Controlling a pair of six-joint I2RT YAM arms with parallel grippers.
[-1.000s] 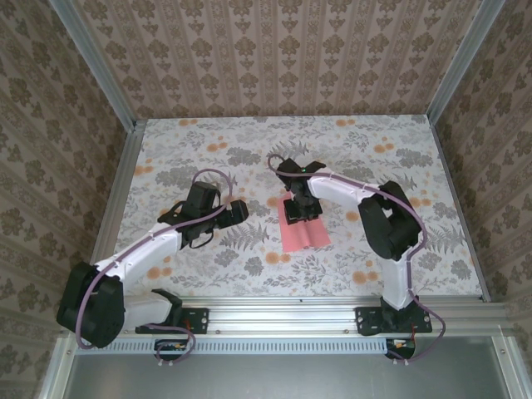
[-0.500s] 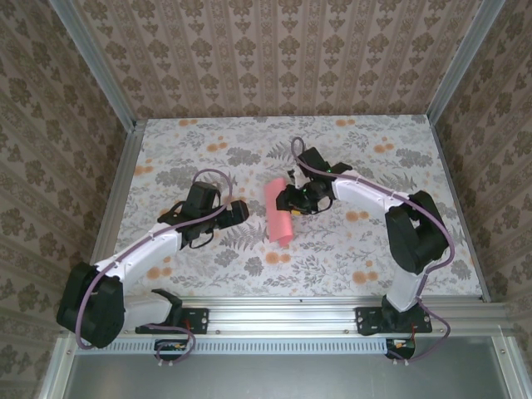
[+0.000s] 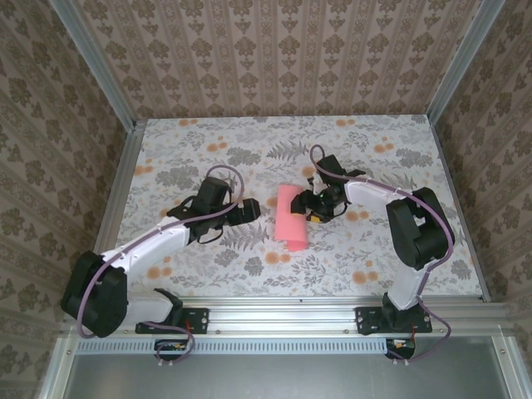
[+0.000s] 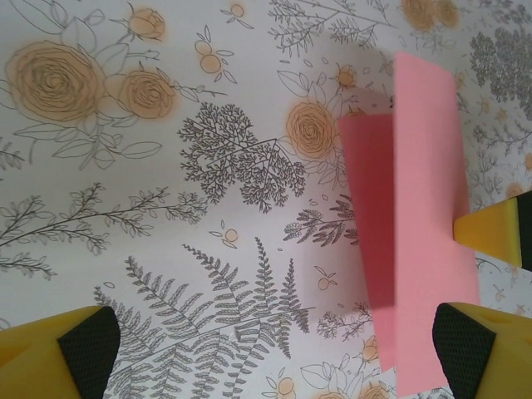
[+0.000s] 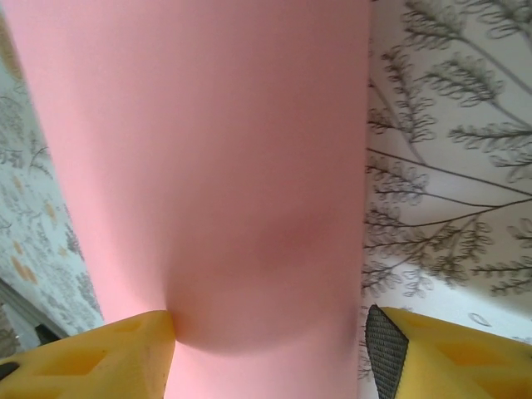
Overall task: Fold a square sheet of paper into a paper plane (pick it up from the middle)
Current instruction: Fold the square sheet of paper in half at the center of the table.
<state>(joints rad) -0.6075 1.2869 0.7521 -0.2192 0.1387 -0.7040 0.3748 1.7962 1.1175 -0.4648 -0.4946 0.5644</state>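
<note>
From above, the square sheet of paper (image 3: 291, 221) lies near the middle of the table (image 3: 374, 258), doubled over into a narrow, loosely curved strip and not pressed flat. The right gripper (image 3: 318, 205) sits at its right edge and the left gripper (image 3: 243, 211) hovers just to its left, apart from it. From the left wrist, the sheet (image 4: 420, 241) shows one flap lying over another with a soft, uncreased fold. The left gripper (image 4: 274, 345) has its jaws spread wide with nothing between them, while a yellow finger of the right arm (image 4: 495, 233) rests at the paper's far edge. From the right wrist, the paper (image 5: 216, 166) bulges up close as a rounded curl, and the right gripper (image 5: 270, 349) straddles it. One of its fingers (image 5: 100, 357) touches the curl and the other sits just beside it, so I cannot tell whether it is pinching or letting go. The stuff looks featherlight, floppy and springy. I'd expect it to slide on the smooth cloth and spring open unless pinned. To my eye the best hold is a gentle pinch at the folded edge near mid-length, with the other claw pressing the flaps down.
</note>
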